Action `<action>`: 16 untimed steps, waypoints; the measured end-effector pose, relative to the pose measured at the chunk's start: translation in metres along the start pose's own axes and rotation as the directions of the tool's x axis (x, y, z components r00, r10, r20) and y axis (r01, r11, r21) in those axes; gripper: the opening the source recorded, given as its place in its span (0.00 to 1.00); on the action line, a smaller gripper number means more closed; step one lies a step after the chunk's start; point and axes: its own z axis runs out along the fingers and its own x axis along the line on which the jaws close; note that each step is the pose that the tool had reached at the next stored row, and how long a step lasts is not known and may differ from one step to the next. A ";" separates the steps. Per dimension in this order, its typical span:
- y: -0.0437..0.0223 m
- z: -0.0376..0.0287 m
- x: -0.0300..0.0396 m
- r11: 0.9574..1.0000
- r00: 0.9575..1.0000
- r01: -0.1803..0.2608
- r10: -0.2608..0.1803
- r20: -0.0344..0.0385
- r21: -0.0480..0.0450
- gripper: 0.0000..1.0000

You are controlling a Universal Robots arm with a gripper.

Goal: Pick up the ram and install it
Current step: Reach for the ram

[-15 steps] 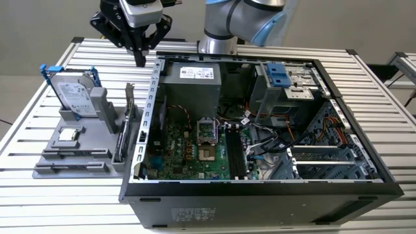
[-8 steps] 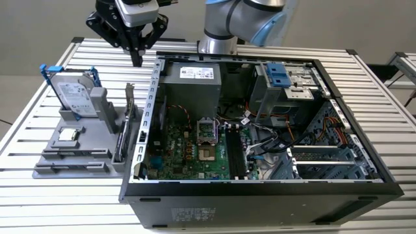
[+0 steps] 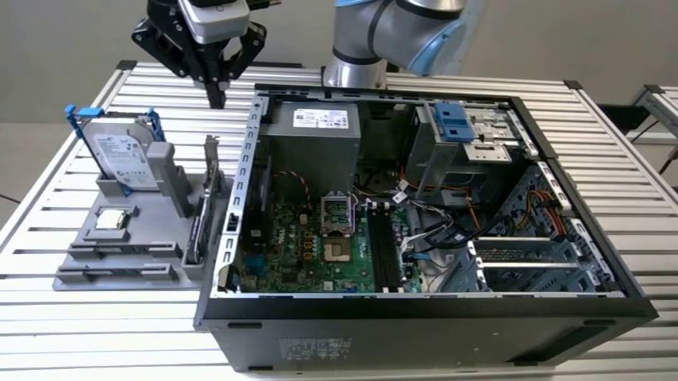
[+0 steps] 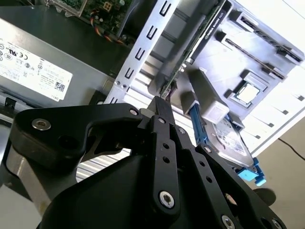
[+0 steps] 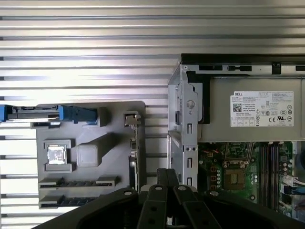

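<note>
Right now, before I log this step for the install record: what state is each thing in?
gripper: shut, empty.
computer case: side open, motherboard exposed.
hard drive: upright in the grey holder.
green card: standing on edge in the holder.
processor chip: flat in the holder.

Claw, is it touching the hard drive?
Apart. In the exterior view the claw hangs over the table, with bare slats between it and the hard drive.
</note>
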 end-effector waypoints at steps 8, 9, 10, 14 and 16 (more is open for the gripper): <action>-0.0002 -0.0001 0.0078 1.000 1.000 0.009 -0.009 0.000 0.000 0.00; -0.0002 -0.0001 0.0087 1.000 1.000 0.010 -0.010 -0.001 0.000 0.00; -0.0002 -0.0001 0.0096 1.000 1.000 0.011 -0.011 -0.001 0.000 0.00; -0.0003 -0.0002 0.0134 1.000 1.000 0.015 -0.015 -0.001 0.000 0.00; -0.0004 -0.0002 0.0153 1.000 1.000 0.017 -0.017 -0.001 0.000 0.00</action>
